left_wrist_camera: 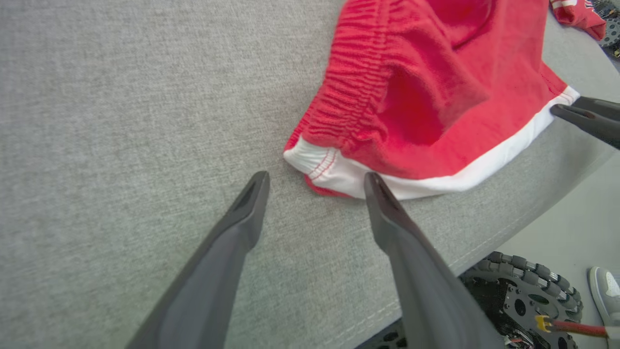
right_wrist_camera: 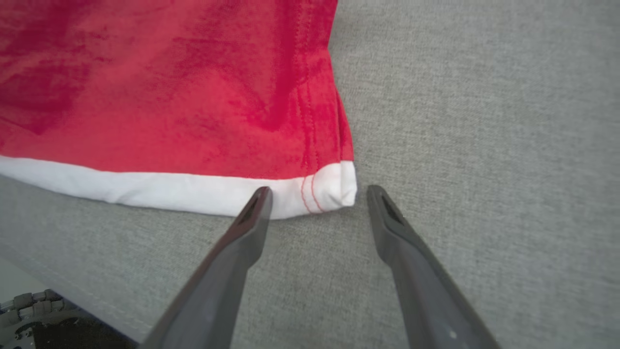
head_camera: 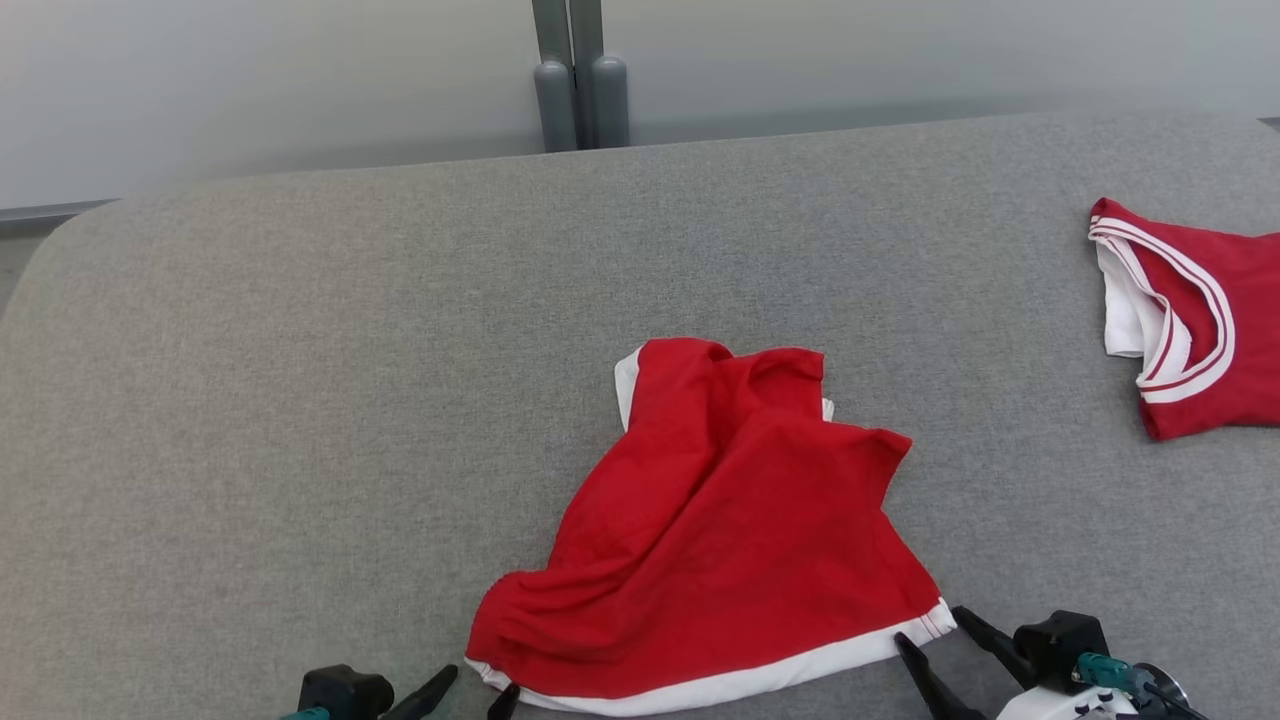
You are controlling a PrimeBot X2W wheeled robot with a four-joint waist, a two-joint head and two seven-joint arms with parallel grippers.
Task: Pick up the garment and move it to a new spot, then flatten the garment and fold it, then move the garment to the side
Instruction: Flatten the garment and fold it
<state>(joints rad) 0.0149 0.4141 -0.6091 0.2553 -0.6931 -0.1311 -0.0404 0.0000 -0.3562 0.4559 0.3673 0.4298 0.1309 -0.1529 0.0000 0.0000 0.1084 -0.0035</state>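
The left end effector (head_camera: 482, 682) is held low over the grey woven worktop (head_camera: 300, 400), its fingers spread at the hem's left corner. The garment (head_camera: 720, 540), crumpled red knit with a smooth white hem band, is laid centrally near the front edge. The right end effector (head_camera: 930, 627) is likewise spread at the hem's right corner. A second red piece (head_camera: 1210, 330), trimmed in white stripes, is seen far right.
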